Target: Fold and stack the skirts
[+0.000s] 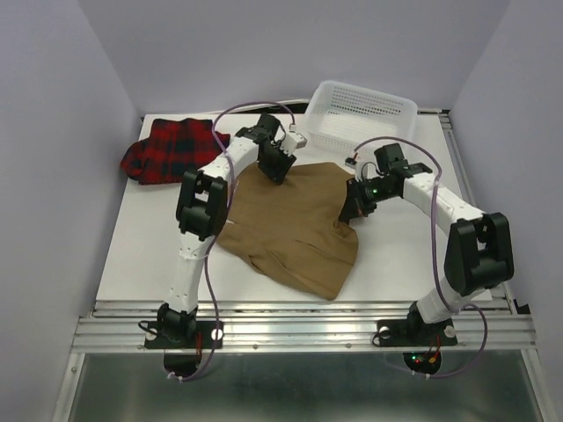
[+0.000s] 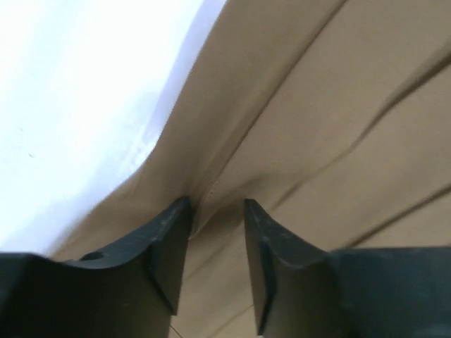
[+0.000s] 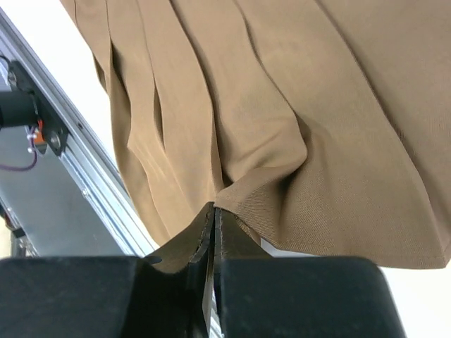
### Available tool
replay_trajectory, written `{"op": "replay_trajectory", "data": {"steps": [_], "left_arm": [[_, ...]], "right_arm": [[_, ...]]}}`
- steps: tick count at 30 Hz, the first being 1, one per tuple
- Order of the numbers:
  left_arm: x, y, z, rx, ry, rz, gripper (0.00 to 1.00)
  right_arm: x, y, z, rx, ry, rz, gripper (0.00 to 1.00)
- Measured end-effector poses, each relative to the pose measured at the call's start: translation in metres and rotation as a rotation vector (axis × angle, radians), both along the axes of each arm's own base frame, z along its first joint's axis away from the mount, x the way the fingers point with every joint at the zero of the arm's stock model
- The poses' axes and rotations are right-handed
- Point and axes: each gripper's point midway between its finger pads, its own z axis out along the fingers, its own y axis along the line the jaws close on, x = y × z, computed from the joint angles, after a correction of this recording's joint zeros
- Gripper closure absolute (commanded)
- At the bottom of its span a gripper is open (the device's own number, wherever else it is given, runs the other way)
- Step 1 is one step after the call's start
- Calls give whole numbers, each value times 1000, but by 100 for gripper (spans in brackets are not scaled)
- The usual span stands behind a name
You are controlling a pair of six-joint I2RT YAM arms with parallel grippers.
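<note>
Two skirts are in view, one basket [image 1: 369,91], two arms, and one gripper on each arm.

The tan skirt [image 1: 290,229] lies spread on the white table [image 1: 149,246], just to the near-left of the basket, with its far right corner closest to it. Its long axis runs from the end near the basket down toward the near edge of the table, leaning a little to the right. The pleats run the same way (which end is the waist I cannot tell). The plaid skirt [image 1: 171,149], red and black, lies in a rumpled heap well to the left of the basket, at about the same depth on the table. Its long axis runs roughly left to right.

The left gripper [image 1: 276,169] sits on the tan skirt's far edge, left of the basket. In the left wrist view its fingers [image 2: 173,225] stand apart with a clear gap, tips down on the cloth, and a crease runs between them. Nothing looks pinched.

The right gripper [image 1: 350,209] is at the tan skirt's right edge, on the near side of the basket. In the right wrist view its jaws are clenched tight on that edge, and the cloth puckers into folds at the pinch.
</note>
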Motion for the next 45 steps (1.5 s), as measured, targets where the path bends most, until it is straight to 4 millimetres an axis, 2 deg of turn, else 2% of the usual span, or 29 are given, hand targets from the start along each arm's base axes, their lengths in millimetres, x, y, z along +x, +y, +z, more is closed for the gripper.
{"op": "replay_trajectory", "data": {"steps": [1,3,4,5,6,7,8,10,12,14,16,20,23,27,31,33,37,41,45], "left_arm": [[-9,2,3,-9,11,2,43],[-29,16,18,-27,21,24,39],[-44,32,29,-26,32,47,39],[-51,41,42,-30,25,64,38],[-59,57,61,-37,2,92,38],[-62,66,79,-48,-28,108,38],[-61,77,94,-54,-67,132,38],[-62,100,124,-61,-136,183,40],[-61,115,133,-63,-161,223,41],[-60,124,126,-59,-142,249,41],[-61,132,100,-47,-75,282,43],[-64,144,53,-28,54,333,44],[-68,151,32,-38,125,364,44],[-67,160,28,-71,156,399,44],[-65,164,29,-102,164,415,45],[-65,161,28,-123,173,408,45],[-66,154,19,-152,203,393,45],[-68,151,10,-162,233,392,46],[-69,150,7,-166,244,397,51]], "right_arm": [[1,1,1,5,-6,-2,93],[7,3,0,15,-7,-16,83],[9,4,-1,17,-8,-18,78],[13,5,-4,23,-7,-27,74],[14,6,-7,24,4,-30,65],[17,7,-11,26,9,-32,64],[18,8,-16,28,23,-36,53],[22,9,-27,26,45,-40,41],[21,10,-39,21,83,-53,30],[19,10,-49,19,114,-61,24],[14,9,-59,18,146,-72,20],[9,12,-63,41,180,-80,19],[12,16,-59,71,178,-84,19],[15,21,-50,107,169,-90,23],[18,26,-26,164,144,-99,25],[20,31,-11,211,126,-97,26],[26,40,5,299,122,-100,26],[27,45,1,339,143,-107,26],[32,45,-23,317,183,-125,25]]}}
